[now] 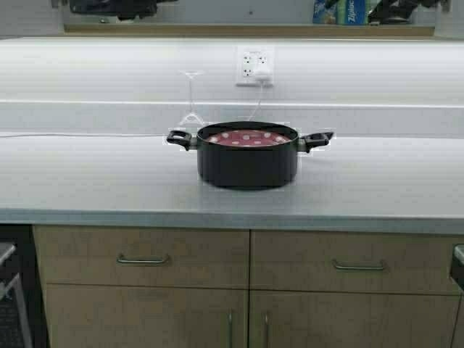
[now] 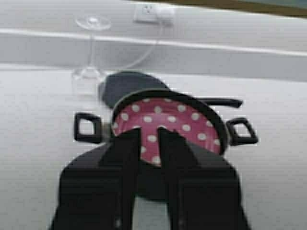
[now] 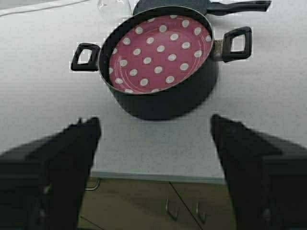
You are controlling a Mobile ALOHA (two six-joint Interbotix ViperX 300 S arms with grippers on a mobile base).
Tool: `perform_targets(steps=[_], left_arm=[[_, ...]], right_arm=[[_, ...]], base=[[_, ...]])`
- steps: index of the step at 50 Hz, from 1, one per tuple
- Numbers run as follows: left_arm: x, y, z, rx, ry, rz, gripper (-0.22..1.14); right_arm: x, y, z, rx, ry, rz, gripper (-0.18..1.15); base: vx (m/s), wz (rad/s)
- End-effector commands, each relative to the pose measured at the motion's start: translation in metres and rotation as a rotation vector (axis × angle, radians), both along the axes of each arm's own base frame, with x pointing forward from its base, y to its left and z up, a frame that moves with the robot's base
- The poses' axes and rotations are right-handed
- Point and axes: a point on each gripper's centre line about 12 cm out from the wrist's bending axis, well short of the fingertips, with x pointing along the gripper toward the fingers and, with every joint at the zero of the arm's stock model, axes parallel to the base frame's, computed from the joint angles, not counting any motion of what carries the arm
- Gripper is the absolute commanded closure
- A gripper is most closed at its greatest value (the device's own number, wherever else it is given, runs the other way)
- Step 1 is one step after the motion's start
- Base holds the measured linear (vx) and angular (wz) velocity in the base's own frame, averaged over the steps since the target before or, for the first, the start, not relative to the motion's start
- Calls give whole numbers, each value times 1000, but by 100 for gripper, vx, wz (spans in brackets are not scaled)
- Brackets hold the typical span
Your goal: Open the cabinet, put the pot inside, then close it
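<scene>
Pot (image 1: 247, 156) sat upright mid-counter (image 1: 87, 181), near the wall, w/ a wine glass (image 1: 191, 98) just behind-left. Left gripper (image 2: 148, 136) hung over pot's near rim, fingers half open, empty. Right gripper (image 3: 156, 132) spread wide, empty, on pot's near side.

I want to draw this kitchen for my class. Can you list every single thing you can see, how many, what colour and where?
pot: one, black outside, pink with white dots inside, middle of the counter.
frying pan: one, black, behind the pot.
wine glass: one, clear, upside down, behind the pot's left handle.
wall socket: one, white, on the wall above the pot, white plug and cord in it.
counter: one, light grey.
drawers: two, tan with silver handles, below the counter.
boxes: blue, on the shelf at top.
left gripper: black, fingers half open, over the pot's near rim.
right gripper: black, open wide, before the pot.
</scene>
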Motion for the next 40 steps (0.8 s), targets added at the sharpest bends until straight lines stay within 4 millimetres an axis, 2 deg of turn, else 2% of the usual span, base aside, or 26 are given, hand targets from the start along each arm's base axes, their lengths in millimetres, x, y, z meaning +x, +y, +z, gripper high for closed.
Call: perform_targets(steps=[1, 9, 13, 18, 21, 27, 36, 40], left_arm=[[-11, 9, -17, -163, -5, 36, -15], [-19, 7, -58, -373, 24, -1, -11], [-20, 6, -79, -477, 35, -14, -11], [-17, 9, -115, -594, 64, -9, -11], [-17, 10, -134, -643, 80, -4, -11], [-10, 14, -166, -723, 102, 2, -11], [15, 15, -202, -799, 125, -11, -11], [29, 14, -214, -828, 116, -8, -11]], right_arm=[[-12, 2, -11, 27, -73, -55, -2], [-26, 7, -44, 78, -115, -100, -2], [-26, 9, -66, 114, -81, -93, -2], [-19, 20, -91, 168, -46, -42, -2], [-11, 26, -109, 215, -20, -10, -2], [14, 23, -145, 345, 29, 16, -2], [50, 15, -185, 600, 15, 40, -2], [62, 15, -204, 660, 2, 33, -2]], base=[[0, 0], [0, 0], [0, 0], [0, 0], [0, 0], [0, 0], [0, 0], [0, 0]])
